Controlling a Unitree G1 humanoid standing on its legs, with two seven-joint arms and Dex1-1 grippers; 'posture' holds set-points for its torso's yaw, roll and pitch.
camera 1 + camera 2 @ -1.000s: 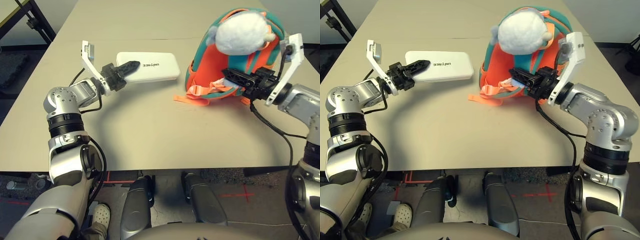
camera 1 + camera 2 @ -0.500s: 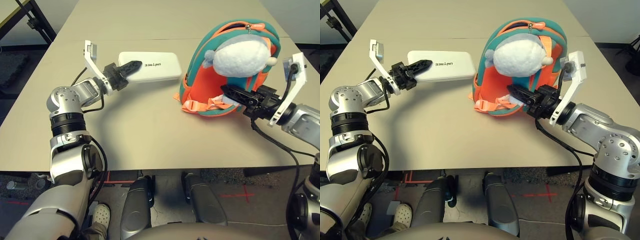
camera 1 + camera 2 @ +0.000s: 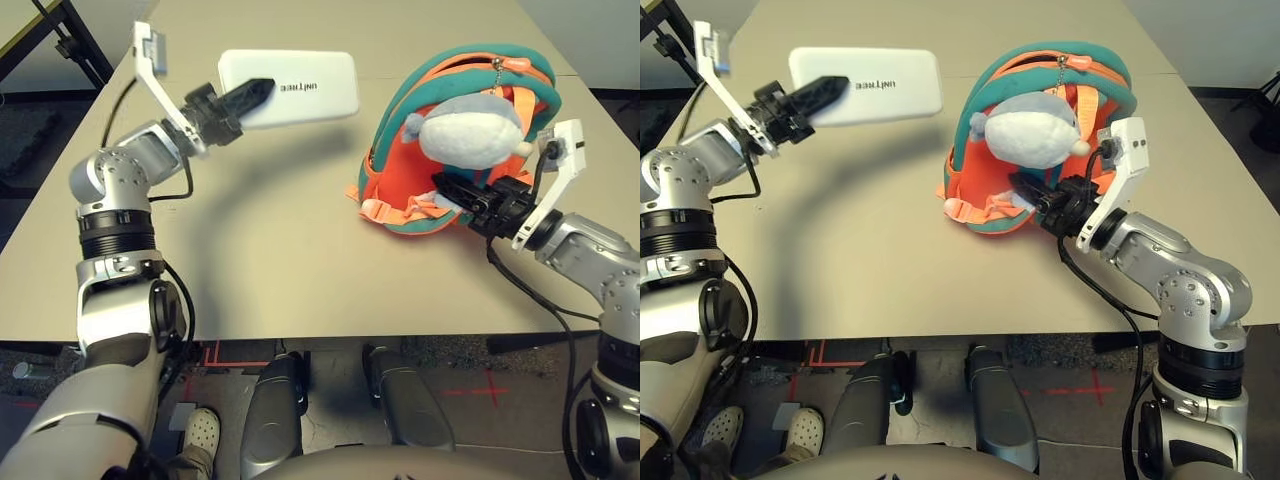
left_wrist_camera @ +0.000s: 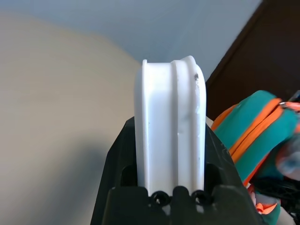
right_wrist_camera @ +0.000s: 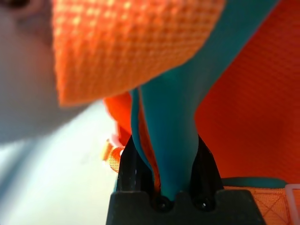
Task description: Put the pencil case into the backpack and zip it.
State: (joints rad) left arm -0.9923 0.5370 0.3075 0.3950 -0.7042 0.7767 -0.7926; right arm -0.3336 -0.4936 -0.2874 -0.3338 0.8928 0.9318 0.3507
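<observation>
Left gripper (image 3: 243,100) clamped on one short end of the pencil case (image 3: 295,88), holding it clear of the table (image 3: 280,260), a soft shadow beneath. Case well to the left of the backpack (image 3: 455,150), its long edge roughly level, bare tabletop between them. Right gripper (image 3: 452,187) pinched on a teal fold low on the backpack's front, fabric wedged between both fingers (image 5: 204,164). Backpack propped on the table, orange zip arching along its upper edge, plush toy (image 3: 468,135) on its front just above the right gripper. Open tabletop left of the backpack
</observation>
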